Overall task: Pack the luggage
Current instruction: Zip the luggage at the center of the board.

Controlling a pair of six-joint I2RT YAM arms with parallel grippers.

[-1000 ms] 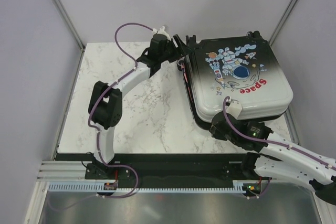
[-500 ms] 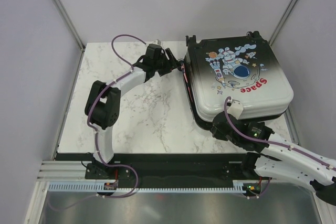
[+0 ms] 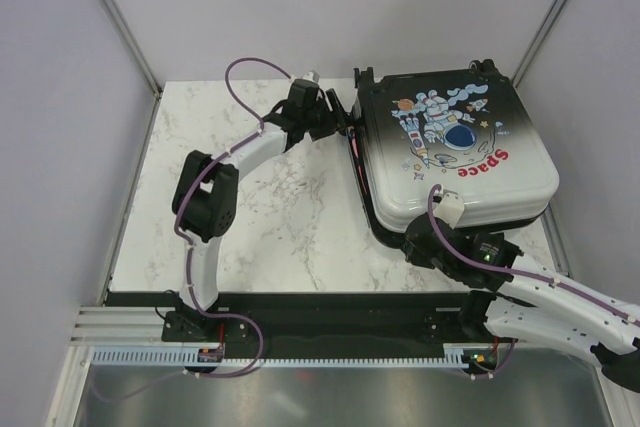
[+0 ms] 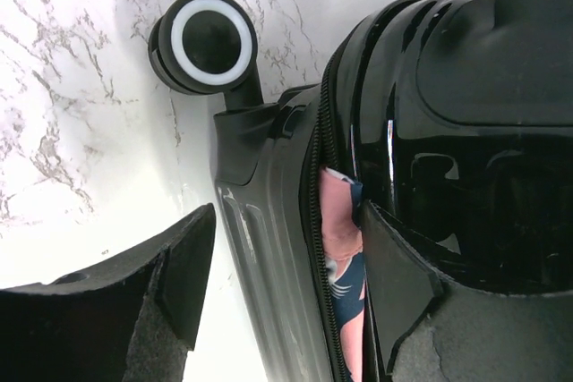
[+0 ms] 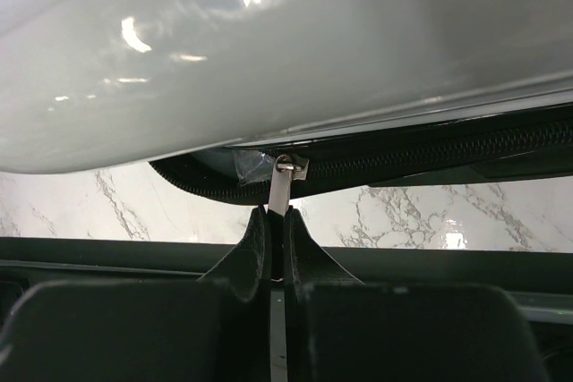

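Observation:
The luggage lies flat at the right of the marble table, its astronaut lid down over the lower shell. My left gripper is open at its left side by the wheels. In the left wrist view the open left gripper straddles the grey lower shell edge; pink and navy cloth pokes out of the zipper gap beside a black wheel. My right gripper sits at the near edge. In the right wrist view the right gripper is shut on the silver zipper pull under the pale lid.
The marble table stretches left of the suitcase. Grey enclosure walls close in on the left, back and right. A black rail runs along the near table edge by the arm bases.
My left gripper dropped back from the suitcase's far-left corner, then moved right again to the shell's left side by the wheels. The right arm and the suitcase have not moved.

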